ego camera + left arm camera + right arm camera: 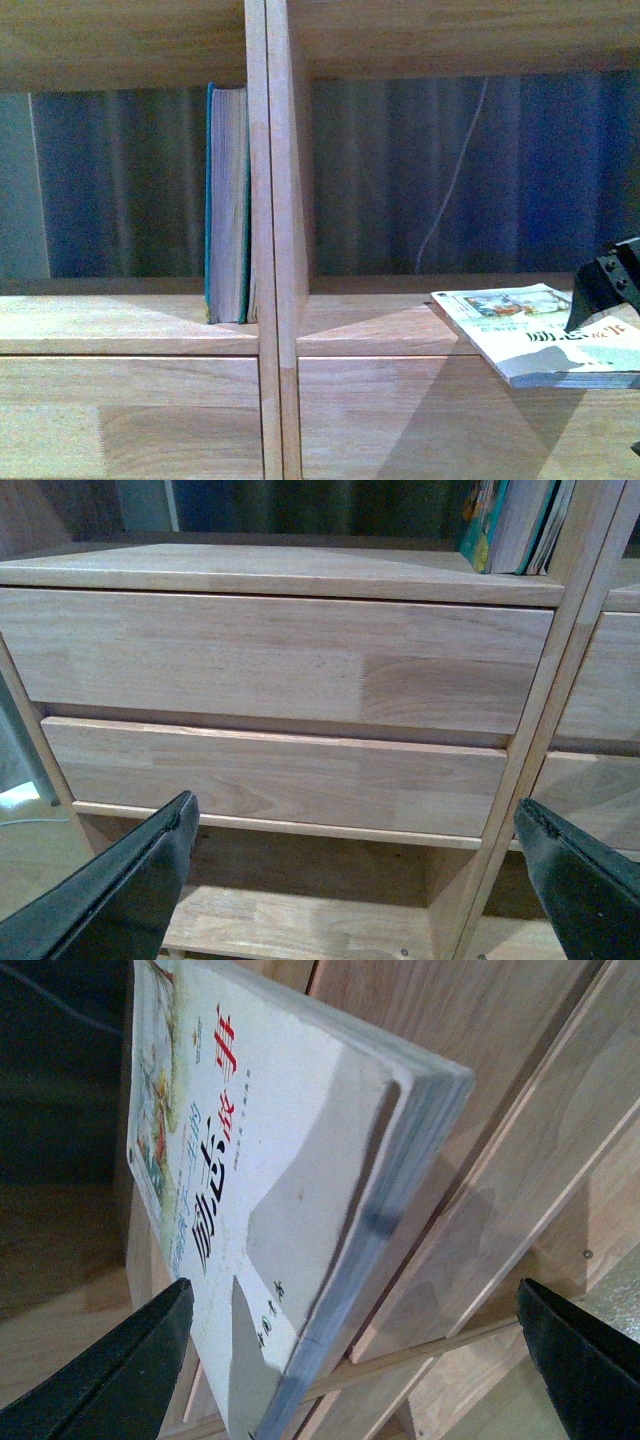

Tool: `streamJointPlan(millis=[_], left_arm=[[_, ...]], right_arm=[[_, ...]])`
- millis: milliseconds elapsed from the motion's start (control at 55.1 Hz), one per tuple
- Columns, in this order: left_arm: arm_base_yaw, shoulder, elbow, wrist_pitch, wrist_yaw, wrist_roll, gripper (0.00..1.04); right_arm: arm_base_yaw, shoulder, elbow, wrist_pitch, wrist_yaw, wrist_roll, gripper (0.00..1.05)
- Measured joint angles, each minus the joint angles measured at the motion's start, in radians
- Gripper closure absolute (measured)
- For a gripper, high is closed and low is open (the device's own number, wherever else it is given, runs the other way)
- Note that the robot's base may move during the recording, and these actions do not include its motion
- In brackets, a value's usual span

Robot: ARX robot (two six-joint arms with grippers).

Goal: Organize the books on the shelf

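Note:
A thick teal-green book (228, 205) stands upright in the left compartment of the light wood shelf (270, 330), against its middle divider. In the left wrist view its lower end (495, 525) shows above the drawers. A white paperback (545, 330) lies flat in the right compartment and juts over the front edge. My right gripper (610, 285) hovers at that book's near end, open. In the right wrist view the paperback (270, 1160) reaches into the gap between the fingers (120, 1380), untouched. My left gripper (355, 880) is open and empty, low in front of the drawers.
Two flat drawer fronts (270, 665) stack under the left compartment, with an open bottom shelf board (300, 920) below. Behind the shelf hangs a dark blue pleated backdrop (560, 170) with a thin white cable (450, 200). The upper shelf plank (450, 35) caps both compartments.

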Motion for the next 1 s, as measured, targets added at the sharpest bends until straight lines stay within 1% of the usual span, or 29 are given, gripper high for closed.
streamJointPlan(millis=[399, 526, 653, 780, 834, 870, 997], left_arm=[[0.000, 0.000, 0.000, 0.000, 0.000, 0.000, 0.07], [0.000, 0.000, 0.000, 0.000, 0.000, 0.000, 0.07], [0.000, 0.000, 0.000, 0.000, 0.000, 0.000, 0.07], [0.000, 0.000, 0.000, 0.000, 0.000, 0.000, 0.07], [0.000, 0.000, 0.000, 0.000, 0.000, 0.000, 0.07], [0.000, 0.000, 0.000, 0.000, 0.000, 0.000, 0.07], [0.000, 0.000, 0.000, 0.000, 0.000, 0.000, 0.07]], right_arm=[[0.026, 0.146, 0.192, -0.001, 0.030, 0.011, 0.07], [0.031, 0.172, 0.209, 0.000, 0.040, 0.002, 0.08], [0.031, 0.177, 0.209, 0.015, 0.041, -0.007, 0.25], [0.029, 0.177, 0.208, 0.035, 0.041, -0.018, 0.46], [0.029, 0.177, 0.206, 0.039, 0.041, -0.021, 0.53], [0.027, 0.177, 0.202, 0.040, 0.040, -0.024, 0.61], [0.026, 0.176, 0.196, 0.051, 0.035, -0.025, 0.78]])
